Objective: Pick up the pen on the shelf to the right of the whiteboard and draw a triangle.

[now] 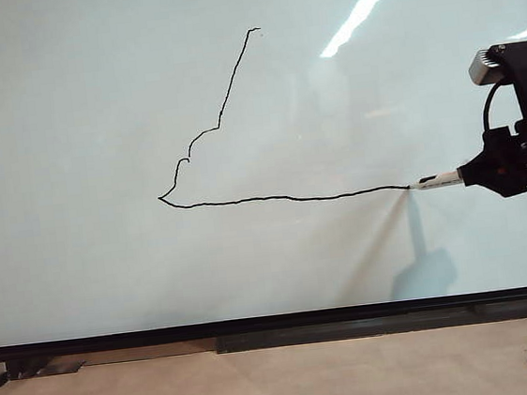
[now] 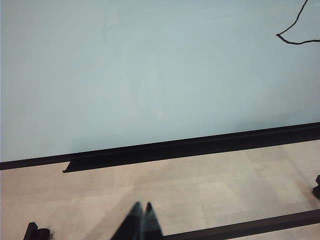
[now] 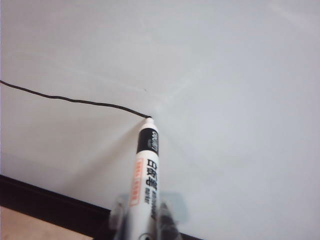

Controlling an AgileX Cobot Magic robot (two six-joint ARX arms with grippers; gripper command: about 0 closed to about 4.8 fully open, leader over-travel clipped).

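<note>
At right of frame our right gripper fingers clamp the pen, tip on the whiteboard ending the triangle base; left gripper fingers closed, empty, bottom centre

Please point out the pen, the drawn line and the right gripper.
pen (image 3: 146,170): right wrist view, on its white barrel.
drawn line (image 1: 282,197): exterior view, on the flat base stroke.
right gripper (image 1: 476,172): exterior view, at the fingertips clamping the pen.
</note>
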